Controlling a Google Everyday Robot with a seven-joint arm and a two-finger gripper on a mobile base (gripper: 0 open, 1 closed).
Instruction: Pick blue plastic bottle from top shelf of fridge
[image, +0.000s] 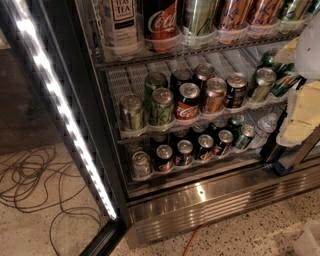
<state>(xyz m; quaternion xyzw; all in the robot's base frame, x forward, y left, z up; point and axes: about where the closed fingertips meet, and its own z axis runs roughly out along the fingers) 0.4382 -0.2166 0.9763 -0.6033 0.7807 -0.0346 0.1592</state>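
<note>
The blue plastic bottle (120, 24) stands at the left end of the top shelf (200, 49) of the fridge (215, 202). Only its lower part shows, with a pale label and a dark "TEA" box. A red Coca-Cola bottle (161, 22) stands right beside it, then several tall cans. My gripper (299, 107), white and pale yellow, is at the right edge of the camera view, in front of the middle rack's right end. It is lower than the bottle and far to its right.
Two lower racks hold several cans (189, 100), and a small clear water bottle (265, 125) lies at the right. The open glass door with its LED strip (60, 110) stands at the left. Dark cables (30, 175) and an orange cord (192, 240) lie on the floor.
</note>
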